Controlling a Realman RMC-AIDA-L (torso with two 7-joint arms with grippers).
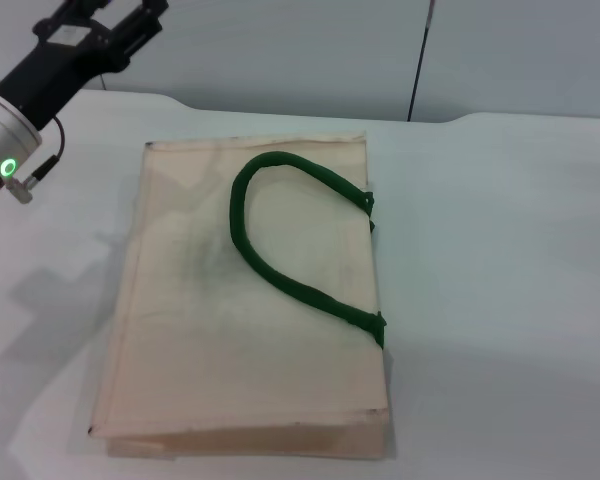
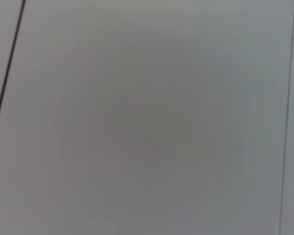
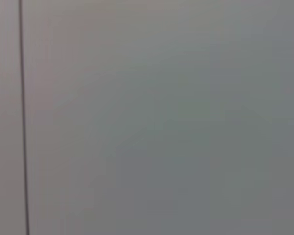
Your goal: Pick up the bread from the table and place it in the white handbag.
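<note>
Bread is nowhere you can spot it in any of the three views, operator, so its place can't be told from here. What you do have is the white handbag, lying flat on the table in the middle of the head view, long side running away from you, its open mouth edge at the right where the two ends of the dark green handle are stitched on. That handle loops back across the bag's top face in a flat arc, resting on the fabric. The bag's near edge shows a fold of layered cloth; whether anything sits inside, you can't tell, because the top panel lies closed over the interior and looks flat. A faint grey smudge marks the cloth left of the handle.

Move outward and you find the left gripper up in the far left corner of the head view, raised well apart from the bag, its dark fingers cut by the picture's edge, though they are spread open. Its silver wrist carries a green ring light. Your right gripper is out of sight. Both wrist views give you only a plain grey wall with a thin dark seam
</note>
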